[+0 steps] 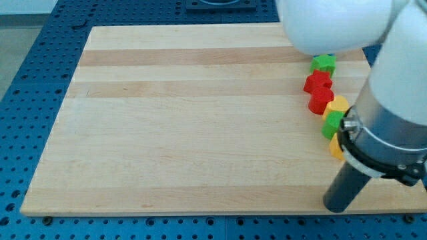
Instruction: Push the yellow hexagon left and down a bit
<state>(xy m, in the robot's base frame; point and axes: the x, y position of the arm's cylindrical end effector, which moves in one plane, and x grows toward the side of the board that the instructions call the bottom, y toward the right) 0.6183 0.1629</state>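
A column of blocks stands near the board's right edge. From the top down: a green block (324, 64), two red blocks (318, 82) (321, 100), a yellow block that looks like the hexagon (338, 105), a green block (331, 125), and another yellow block (335, 148), which the arm partly hides. My tip (335, 207) rests near the board's bottom edge, below the lower yellow block and apart from it. It touches no block.
The wooden board (200, 120) lies on a blue perforated table (27, 80). The large white and grey arm body (393, 100) covers the view's right side and hides part of the board there.
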